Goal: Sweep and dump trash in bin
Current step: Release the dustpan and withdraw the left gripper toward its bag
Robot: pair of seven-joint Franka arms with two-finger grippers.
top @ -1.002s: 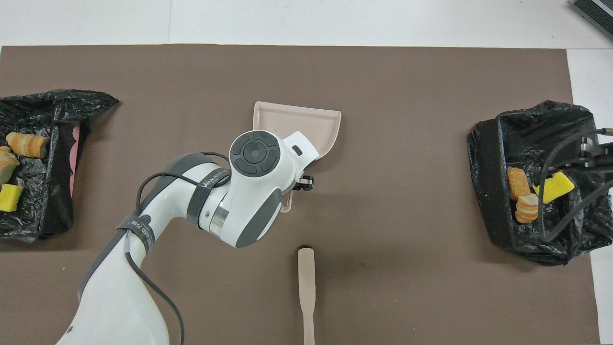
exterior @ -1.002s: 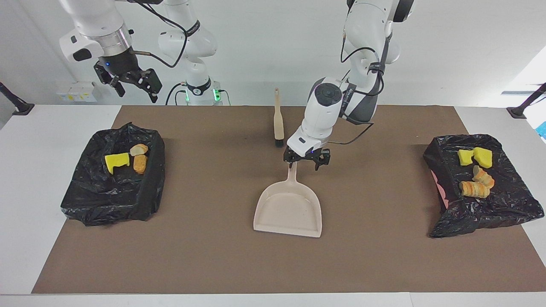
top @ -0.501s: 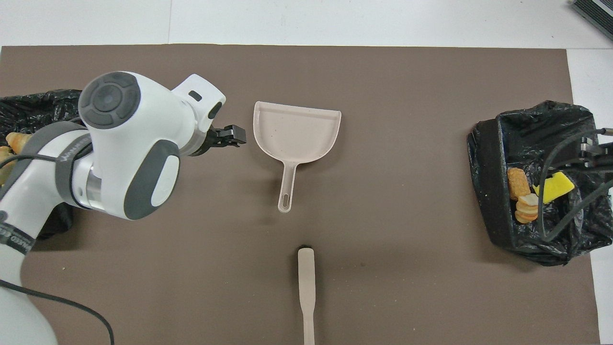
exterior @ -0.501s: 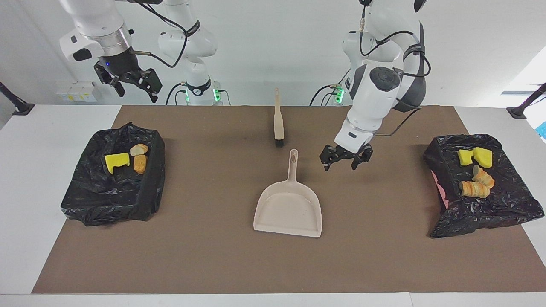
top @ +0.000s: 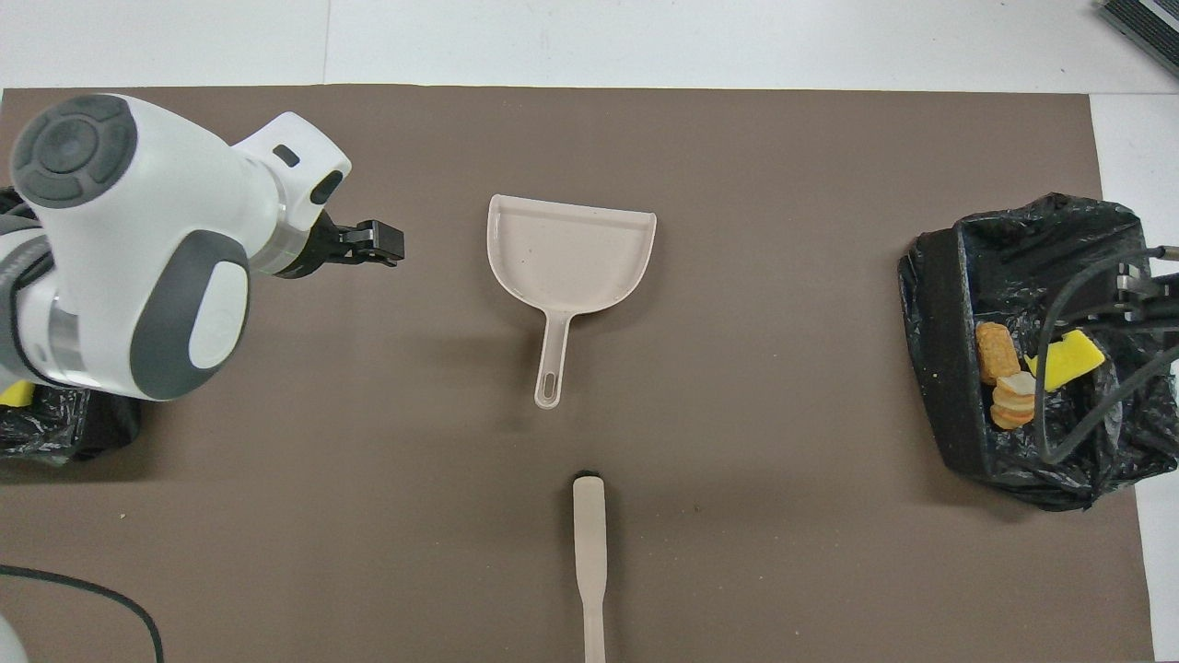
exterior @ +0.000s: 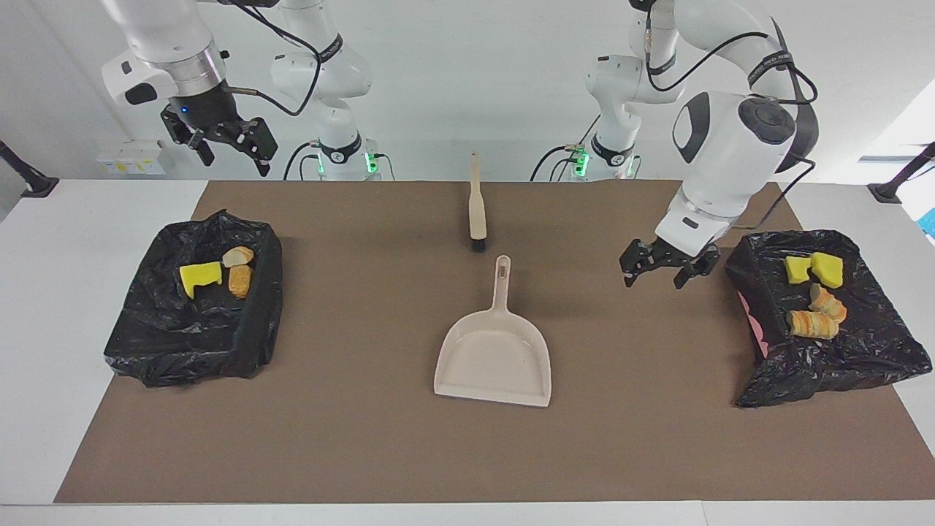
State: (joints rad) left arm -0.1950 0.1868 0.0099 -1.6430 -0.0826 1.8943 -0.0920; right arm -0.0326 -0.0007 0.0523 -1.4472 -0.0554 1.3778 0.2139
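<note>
The trash lies in two black-lined bins: a yellow chunk (exterior: 199, 276) and bread-like lumps (exterior: 239, 277) in the bin (exterior: 182, 343) at the right arm's end, and yellow chunks (exterior: 812, 269) and striped lumps (exterior: 811, 324) in the bin (exterior: 840, 365) at the left arm's end. My left gripper (exterior: 654, 281) hangs open and empty over the mat, between the dustpan (exterior: 493, 358) and that bin. High over the right arm's end, my right gripper (exterior: 235, 162) waits open and empty. In the overhead view the left arm hides most of its bin (top: 55, 433).
The beige dustpan (top: 571, 253) lies flat mid-mat, handle toward the robots. A beige brush (exterior: 477, 208) lies just nearer the robots, in line with that handle. The brown mat (exterior: 365, 438) covers most of the white table.
My left gripper has swung away from above the dustpan handle toward the bin at the left arm's end, still open. The dustpan stays on the mat. The right arm has not moved.
</note>
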